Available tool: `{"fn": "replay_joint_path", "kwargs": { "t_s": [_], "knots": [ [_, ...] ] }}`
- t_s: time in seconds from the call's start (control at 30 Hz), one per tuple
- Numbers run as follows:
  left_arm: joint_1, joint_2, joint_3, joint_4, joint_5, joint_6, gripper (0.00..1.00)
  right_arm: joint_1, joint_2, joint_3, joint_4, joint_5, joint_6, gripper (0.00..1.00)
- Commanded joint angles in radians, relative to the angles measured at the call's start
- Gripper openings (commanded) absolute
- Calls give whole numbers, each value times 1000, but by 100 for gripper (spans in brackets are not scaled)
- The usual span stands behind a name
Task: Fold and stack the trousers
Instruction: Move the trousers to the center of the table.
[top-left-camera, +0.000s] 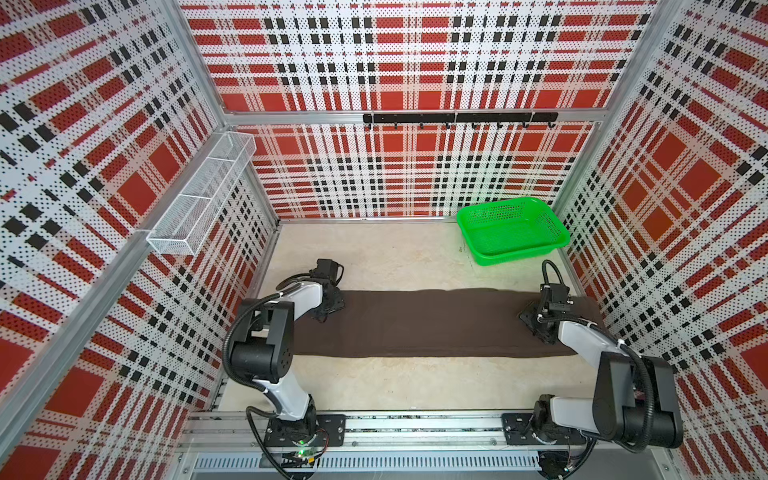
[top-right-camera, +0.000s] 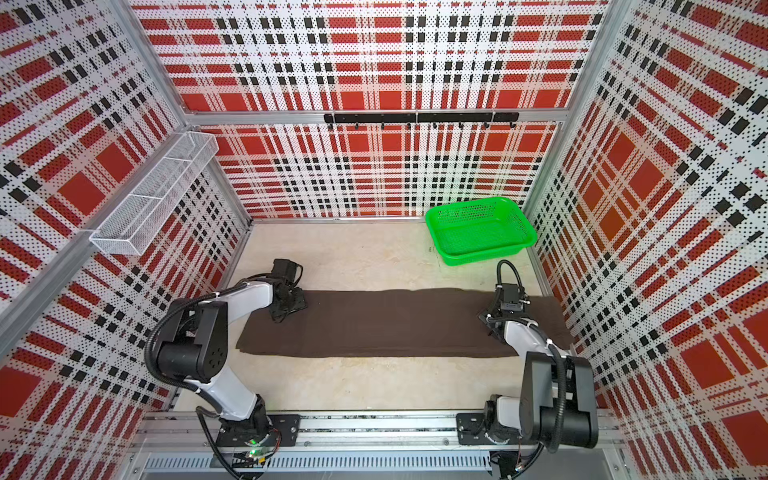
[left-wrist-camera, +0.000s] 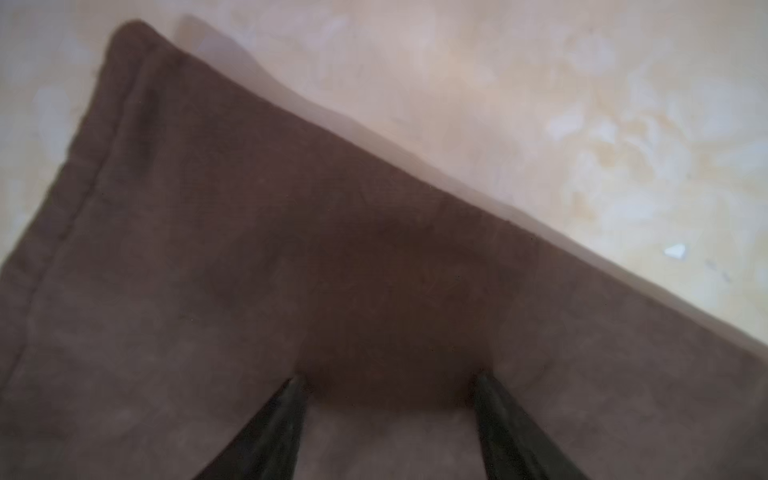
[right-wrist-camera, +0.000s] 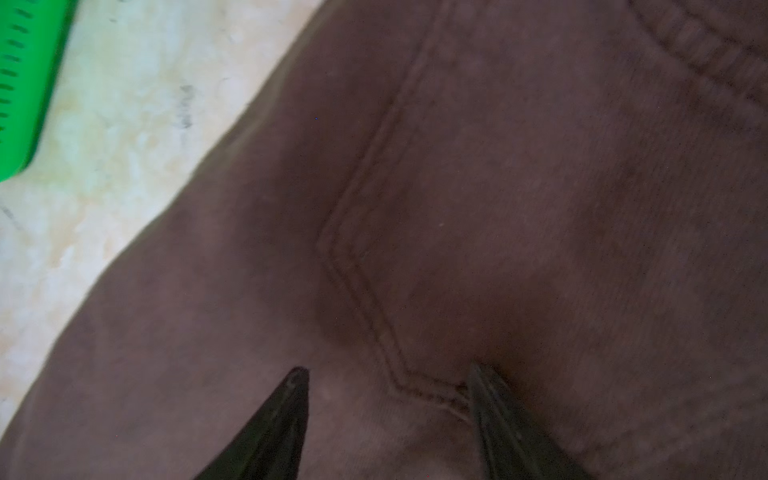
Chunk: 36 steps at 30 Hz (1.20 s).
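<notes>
While flat, trousers (top-left-camera: 415, 324) beneath both claws (left-wrist-camera: 384, 382) (right-wrist-camera: 388, 374)

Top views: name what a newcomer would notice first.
The loud red, black and white plaid walls surround everything. On the pale table, dark brown trousers lie flat in a long band, the left gripper and right gripper open over its opposite ends. A bright green basket sits in the far right corner.
</notes>
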Motion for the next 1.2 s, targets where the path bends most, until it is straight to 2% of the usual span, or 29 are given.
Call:
{"fn": "replay_joint_path", "kwargs": {
  "t_s": [0.0,0.2,0.43,0.53,0.63,0.83,1.03,1.17],
  "knots": [
    [26,90,4,29,-18,-6,65,-18,55,-26,31,-31,-17,64],
    [91,184,108,41,1,4,63,-20,157,-5,102,-79,5,62],
    [132,267,292,5,70,28,66,-20,194,79,108,-42,21,63],
    [130,225,332,-32,69,43,71,-21,188,110,86,-48,19,63],
    [145,125,339,-74,41,70,80,-11,140,119,70,-62,6,63],
    [288,-34,306,-119,50,183,87,83,35,136,1,-35,-18,64],
    [348,26,359,-222,20,285,89,158,11,91,36,-69,33,63],
    [348,98,394,-256,27,294,84,191,33,71,66,-90,49,63]
  ]
}}
